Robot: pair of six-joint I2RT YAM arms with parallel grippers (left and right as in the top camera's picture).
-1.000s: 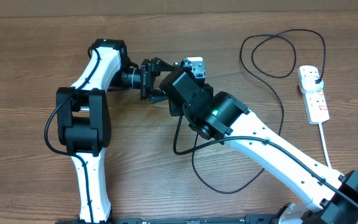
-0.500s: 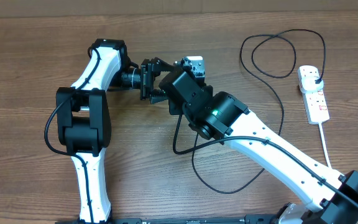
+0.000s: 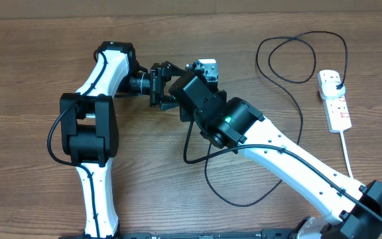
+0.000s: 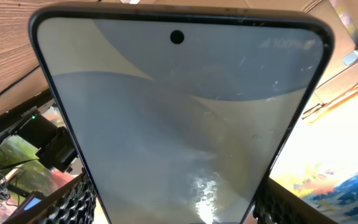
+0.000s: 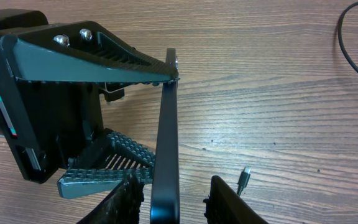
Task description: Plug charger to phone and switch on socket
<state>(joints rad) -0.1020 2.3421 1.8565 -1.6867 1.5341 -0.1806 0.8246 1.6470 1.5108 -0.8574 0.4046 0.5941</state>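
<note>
The phone (image 4: 179,124) fills the left wrist view, its pale screen lit and a camera hole near the top. My left gripper (image 4: 176,202) is shut on it, a pad against each long side. In the right wrist view the phone (image 5: 166,143) stands on edge above the table. My right gripper (image 5: 173,202) straddles that edge, open, with a gap left at the right-hand finger. The charger's connector tip (image 5: 243,178) lies loose on the wood just beside that finger. Its thin black cable (image 3: 297,113) loops across to the white plug (image 3: 337,81) seated in the socket (image 3: 339,109).
Both grippers meet at the table's upper middle, left gripper (image 3: 166,85) against right gripper (image 3: 178,89). The socket's thick white cord (image 3: 347,156) runs toward the front right. A loop of black cable (image 3: 244,199) lies under the right arm.
The right gripper's jaws have drawn closer together around the phone's edge. Neither arm has visibly moved, and the left gripper's hold is the same.
</note>
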